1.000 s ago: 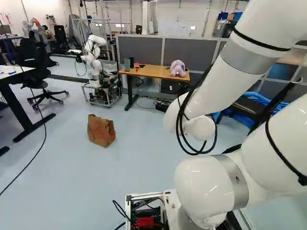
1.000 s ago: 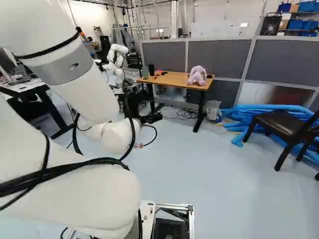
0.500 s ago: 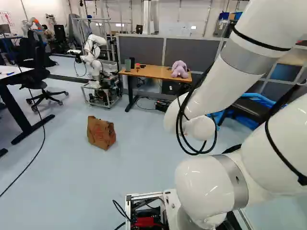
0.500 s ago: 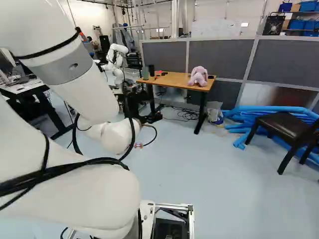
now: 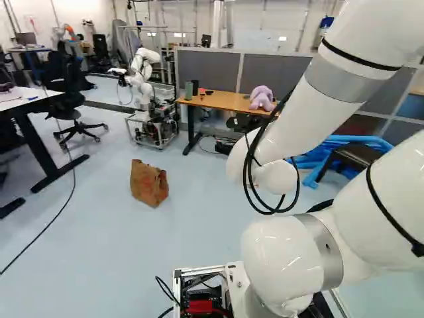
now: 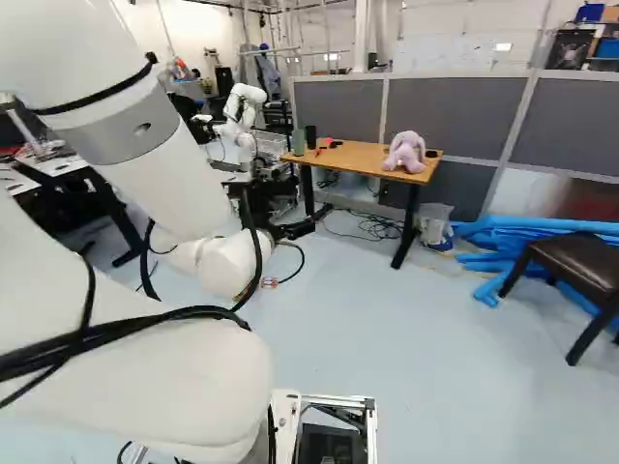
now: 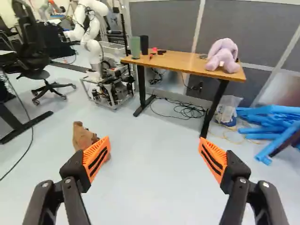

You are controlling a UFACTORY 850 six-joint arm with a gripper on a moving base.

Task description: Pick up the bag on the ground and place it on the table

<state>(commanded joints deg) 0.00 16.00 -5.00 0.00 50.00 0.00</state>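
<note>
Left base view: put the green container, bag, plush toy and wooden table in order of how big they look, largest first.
1. Wooden table
2. Bag
3. Plush toy
4. Green container

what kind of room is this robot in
Probably a robotics lab or workshop: another robot stands on a wheeled frame, cables lie on the floor, and grey partitions line the far side.

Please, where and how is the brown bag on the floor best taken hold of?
Probably by the upper edge of the bag, from above, one of the open jaws on each side: it seems to stand upright, its creased top looking thinner than its body.
</note>
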